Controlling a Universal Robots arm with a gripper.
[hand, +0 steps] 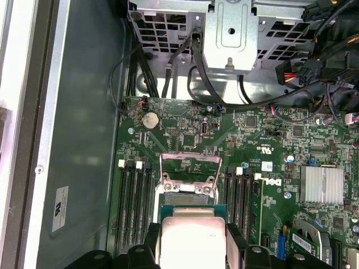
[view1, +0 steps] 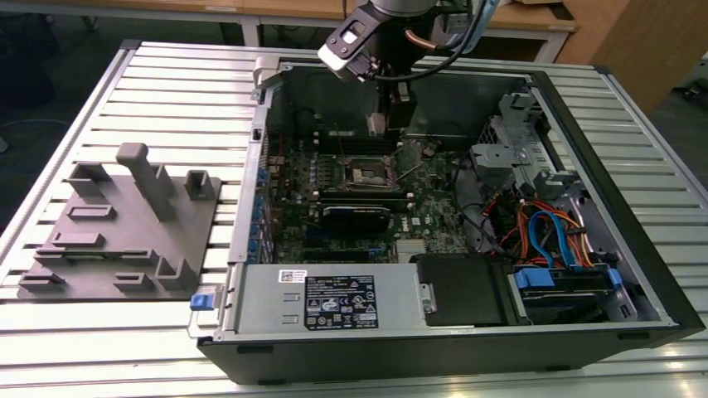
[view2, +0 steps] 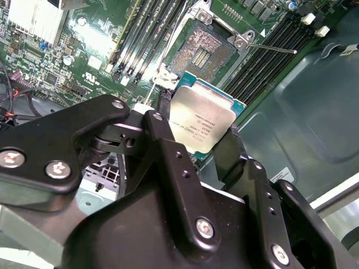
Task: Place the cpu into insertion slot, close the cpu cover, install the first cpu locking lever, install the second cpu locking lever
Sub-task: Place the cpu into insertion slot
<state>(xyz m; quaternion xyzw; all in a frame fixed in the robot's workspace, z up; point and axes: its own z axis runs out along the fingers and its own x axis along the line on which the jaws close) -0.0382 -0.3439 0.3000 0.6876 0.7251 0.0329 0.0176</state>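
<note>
My gripper hangs inside the open computer case, shut on the cpu, a flat square chip with a dull silver top and a green rim. In both wrist views the black fingers clamp two opposite edges of the cpu. The insertion slot lies bare on the green board just beyond the chip, apart from it, and in the exterior view the insertion slot is below the gripper. The cpu cover stands swung open at the socket's far side. A thin locking lever sticks out beside the socket.
Black memory slots flank the socket on both sides. A silver heat sink, a metal drive cage and loose cables crowd the case. A grey fixture plate lies at the exterior view's left on the slatted table.
</note>
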